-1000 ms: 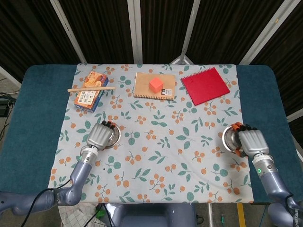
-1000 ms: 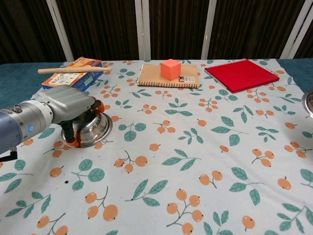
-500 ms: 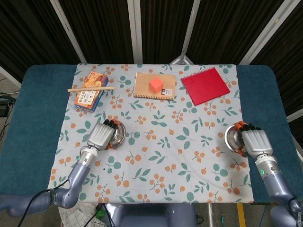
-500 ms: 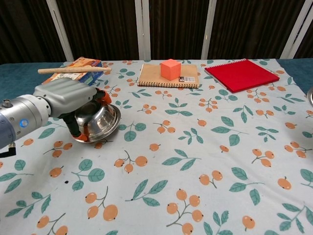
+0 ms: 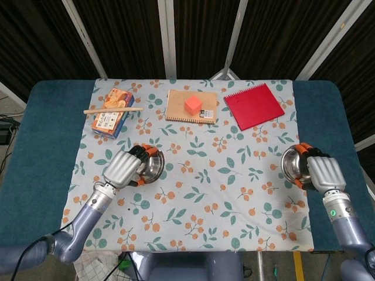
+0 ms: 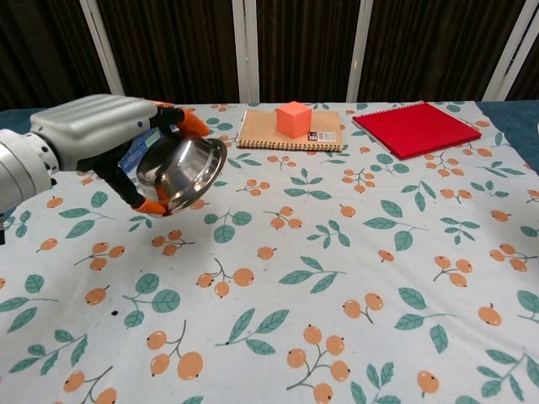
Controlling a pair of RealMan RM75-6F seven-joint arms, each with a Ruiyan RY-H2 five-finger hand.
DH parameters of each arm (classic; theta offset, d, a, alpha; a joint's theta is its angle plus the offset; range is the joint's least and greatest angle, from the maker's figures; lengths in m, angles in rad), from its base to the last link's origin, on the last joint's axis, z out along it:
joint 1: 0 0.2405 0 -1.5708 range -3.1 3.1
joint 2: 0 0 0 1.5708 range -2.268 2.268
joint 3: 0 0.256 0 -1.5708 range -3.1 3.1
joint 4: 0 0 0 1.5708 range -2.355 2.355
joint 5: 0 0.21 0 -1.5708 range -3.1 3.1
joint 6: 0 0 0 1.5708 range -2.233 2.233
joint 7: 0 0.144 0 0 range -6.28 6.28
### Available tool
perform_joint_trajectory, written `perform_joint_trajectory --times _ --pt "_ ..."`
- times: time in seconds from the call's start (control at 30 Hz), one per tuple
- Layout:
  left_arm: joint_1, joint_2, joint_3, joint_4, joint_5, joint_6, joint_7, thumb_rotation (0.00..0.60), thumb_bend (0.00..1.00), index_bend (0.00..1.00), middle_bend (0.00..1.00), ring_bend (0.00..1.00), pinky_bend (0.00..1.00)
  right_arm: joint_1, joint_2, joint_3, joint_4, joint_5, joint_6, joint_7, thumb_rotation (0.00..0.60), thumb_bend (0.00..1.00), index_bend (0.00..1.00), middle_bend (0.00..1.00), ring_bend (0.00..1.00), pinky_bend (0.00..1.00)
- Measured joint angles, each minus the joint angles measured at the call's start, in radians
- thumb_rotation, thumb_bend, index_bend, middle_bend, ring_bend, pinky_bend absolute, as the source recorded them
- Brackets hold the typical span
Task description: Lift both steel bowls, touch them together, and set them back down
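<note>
Fingers (image 6: 187,124) of each hand clasp a steel bowl (image 6: 179,172).

The wide middle of the floral tablecloth (image 5: 205,175) lies bare between the two hands. Obstacles stand only along the far edge: an orange snack box (image 5: 111,111) with a wooden stick (image 5: 113,109) across it, a tan spiral notebook (image 5: 191,106) carrying an orange cube (image 5: 193,105), and a red notebook (image 5: 254,105).

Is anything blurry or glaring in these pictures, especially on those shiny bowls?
Chest view: the left hand and its tilted steel bowl look slightly soft; the bowl's outside shows bright highlights and mirror-like reflections. Head view: sharp and evenly lit; the second steel bowl in the right hand gleams mildly. The flowered tablecloth shows only faint shadows.
</note>
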Motion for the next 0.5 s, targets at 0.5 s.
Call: perform_joint_trajectory --times 0.5 --pt "0.063 -0.027 0.077 0.220 0.385 0.363 -0.462 0.600 0.48 0.47 0.57 0.46 0.70 -0.055 0.092 0.166 -0.030 -0.184 -0.319 0.960 0.600 0.36 0.69 0.55 0.54 0.76"
